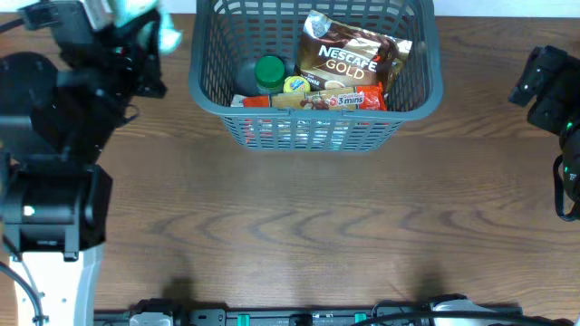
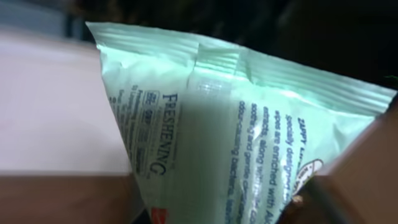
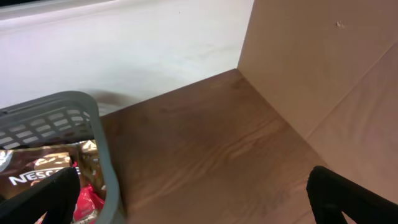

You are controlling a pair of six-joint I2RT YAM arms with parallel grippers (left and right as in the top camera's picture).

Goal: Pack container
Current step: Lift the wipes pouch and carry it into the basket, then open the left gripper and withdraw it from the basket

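The container, a grey slatted basket (image 1: 313,122), stands at the back centre of the table. Inside it lie a Nescafe Gold pouch (image 1: 353,56), a green-lidded jar (image 1: 269,72), a small yellow item (image 1: 296,84) and a red packet (image 1: 331,100). To the basket's left, my left gripper (image 1: 143,50) is raised and shut on a mint-green wipes packet (image 1: 136,14), which fills the left wrist view (image 2: 249,124) and hides the fingers. My right gripper (image 3: 196,205) stands open over bare table to the right of the basket rim (image 3: 93,124), nothing between its fingers (image 3: 348,199).
A light wooden side wall (image 3: 311,56) rises on the right, and a white wall (image 3: 124,50) runs behind the table. The left arm's forearm and wrist reach over the table's left edge. The right arm (image 1: 553,91) sits at the right edge.
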